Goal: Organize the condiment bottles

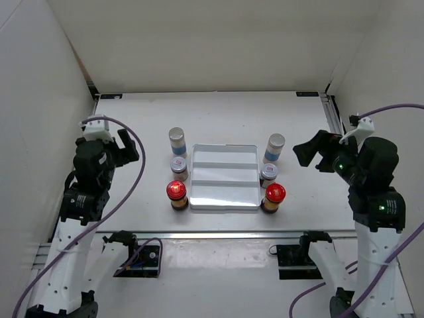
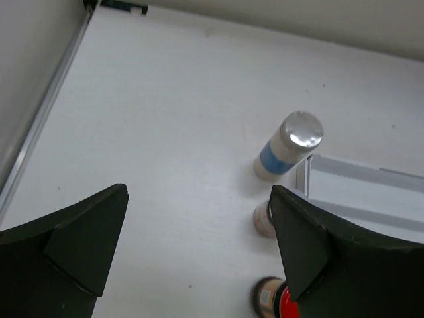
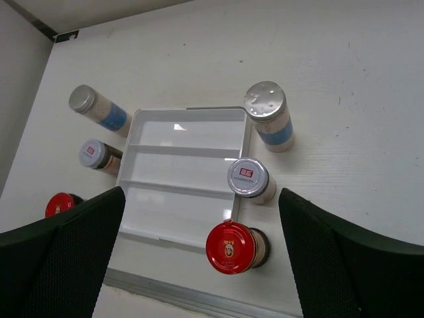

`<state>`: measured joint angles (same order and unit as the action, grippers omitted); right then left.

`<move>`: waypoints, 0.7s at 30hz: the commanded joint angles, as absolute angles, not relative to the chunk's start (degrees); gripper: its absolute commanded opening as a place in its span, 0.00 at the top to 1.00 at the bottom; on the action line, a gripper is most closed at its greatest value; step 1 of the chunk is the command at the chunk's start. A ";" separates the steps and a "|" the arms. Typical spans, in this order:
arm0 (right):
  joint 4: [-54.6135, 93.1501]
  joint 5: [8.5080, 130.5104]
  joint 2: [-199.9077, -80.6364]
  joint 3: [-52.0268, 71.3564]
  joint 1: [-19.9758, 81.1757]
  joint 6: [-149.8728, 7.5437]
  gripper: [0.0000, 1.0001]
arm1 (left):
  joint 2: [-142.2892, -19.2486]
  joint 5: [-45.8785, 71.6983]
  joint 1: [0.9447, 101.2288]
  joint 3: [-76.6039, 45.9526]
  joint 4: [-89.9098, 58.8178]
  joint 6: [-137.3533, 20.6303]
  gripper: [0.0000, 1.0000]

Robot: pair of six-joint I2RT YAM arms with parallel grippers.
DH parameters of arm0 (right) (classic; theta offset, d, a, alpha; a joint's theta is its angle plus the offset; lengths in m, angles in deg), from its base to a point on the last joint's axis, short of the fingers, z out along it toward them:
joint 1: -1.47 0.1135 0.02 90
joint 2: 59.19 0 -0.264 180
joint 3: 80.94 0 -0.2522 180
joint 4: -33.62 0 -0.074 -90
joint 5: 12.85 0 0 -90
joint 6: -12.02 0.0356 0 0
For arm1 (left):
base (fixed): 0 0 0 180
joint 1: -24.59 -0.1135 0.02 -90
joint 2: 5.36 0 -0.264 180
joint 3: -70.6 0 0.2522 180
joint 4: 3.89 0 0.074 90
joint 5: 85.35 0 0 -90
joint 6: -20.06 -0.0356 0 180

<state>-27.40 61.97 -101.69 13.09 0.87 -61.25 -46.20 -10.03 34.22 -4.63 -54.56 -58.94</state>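
Left gripper (image 1: 128, 147) and right gripper (image 1: 305, 154) both hang spread wide, pinching nothing, while jars (image 1: 179, 165) stand upright in rows of three along each side of a white tray (image 1: 224, 193).

Bright, even overhead light throws soft shadows; glare streaks the white tray (image 1: 224, 193), and nearby wrist-view fingers (image 2: 73, 245) blur.
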 commanded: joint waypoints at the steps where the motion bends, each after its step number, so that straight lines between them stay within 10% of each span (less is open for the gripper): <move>1: -32.16 60.61 -101.65 11.56 2.78 -62.70 0.00 | -43.52 -10.50 35.49 -1.70 -58.17 -56.58 0.01; 21: -39.11 67.48 -105.24 24.38 6.30 -57.07 0.01 | -41.04 -3.79 39.18 6.83 -56.76 -49.02 0.01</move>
<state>-38.35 64.11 -104.14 23.37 4.92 -58.97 -40.30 -4.80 38.98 6.63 -57.53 -50.26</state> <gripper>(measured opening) 0.994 0.992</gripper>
